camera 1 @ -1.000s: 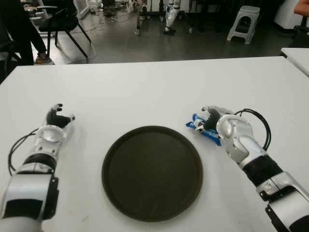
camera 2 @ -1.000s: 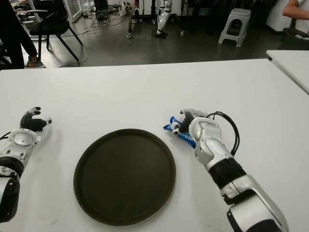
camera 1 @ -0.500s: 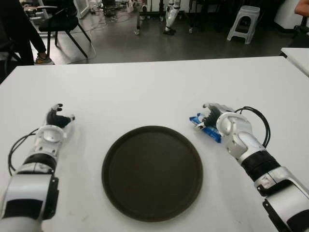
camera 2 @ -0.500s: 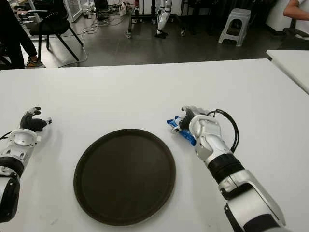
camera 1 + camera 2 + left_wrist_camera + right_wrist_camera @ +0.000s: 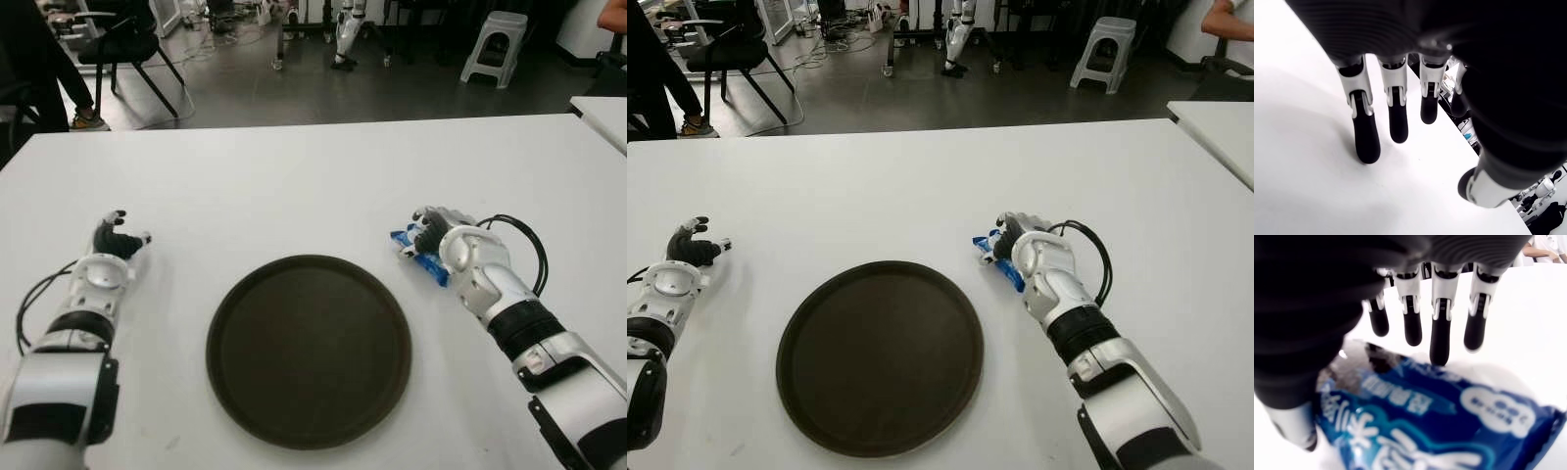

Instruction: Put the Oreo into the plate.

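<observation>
The Oreo, a blue packet point(image 5: 428, 267), lies on the white table point(image 5: 294, 186) just right of the round dark plate point(image 5: 223, 333), outside its rim. My right hand point(image 5: 435, 227) is over the packet's far end. In the right wrist view its fingers point(image 5: 1440, 331) reach out straight past the blue packet point(image 5: 1449, 431), and the thumb stands beside the packet's edge. They are not curled around it. My left hand point(image 5: 115, 235) shows at the table's left side, well left of the plate, its fingers point(image 5: 1365, 139) relaxed with nothing in them.
Nothing lies in the plate. Beyond the table's far edge are a chair point(image 5: 122, 44) with a person beside it, a white stool point(image 5: 495, 44) and robot legs on the floor. Another white table's corner point(image 5: 602, 113) shows at the far right.
My right hand has drawn a little to the right and away from the plate, and the packet's end nearest the plate has shifted with it. The left hand has not moved.
</observation>
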Robot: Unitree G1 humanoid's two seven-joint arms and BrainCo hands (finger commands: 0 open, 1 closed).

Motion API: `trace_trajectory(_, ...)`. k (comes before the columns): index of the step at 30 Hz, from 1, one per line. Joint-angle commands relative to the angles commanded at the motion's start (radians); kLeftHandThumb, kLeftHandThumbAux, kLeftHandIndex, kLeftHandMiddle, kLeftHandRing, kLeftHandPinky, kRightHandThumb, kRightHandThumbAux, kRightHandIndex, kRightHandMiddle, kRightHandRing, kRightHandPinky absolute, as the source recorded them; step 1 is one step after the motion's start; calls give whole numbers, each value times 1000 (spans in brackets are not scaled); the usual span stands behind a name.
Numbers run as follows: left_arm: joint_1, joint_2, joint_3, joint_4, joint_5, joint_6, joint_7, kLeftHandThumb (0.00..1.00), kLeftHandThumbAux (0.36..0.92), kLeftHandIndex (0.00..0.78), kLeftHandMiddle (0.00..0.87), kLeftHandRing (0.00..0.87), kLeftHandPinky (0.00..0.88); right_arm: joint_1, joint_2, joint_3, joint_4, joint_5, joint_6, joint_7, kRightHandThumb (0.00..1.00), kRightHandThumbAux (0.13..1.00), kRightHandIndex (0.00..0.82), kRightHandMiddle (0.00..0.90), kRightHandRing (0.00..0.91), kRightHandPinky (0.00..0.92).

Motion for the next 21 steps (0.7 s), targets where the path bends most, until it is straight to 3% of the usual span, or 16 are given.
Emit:
trace_trajectory(13,-1,3,-12,1,11,4,-2,225,757,48,133,179,199,-18,11,8,11,-3,44,28,7,698,220,207,235,293)
trace_trajectory(21,0,4,-8,0,6,0,-3,244,761,53,140,179,193,1,7,1,-29,-2,49,15,46,724,239,234,261,325)
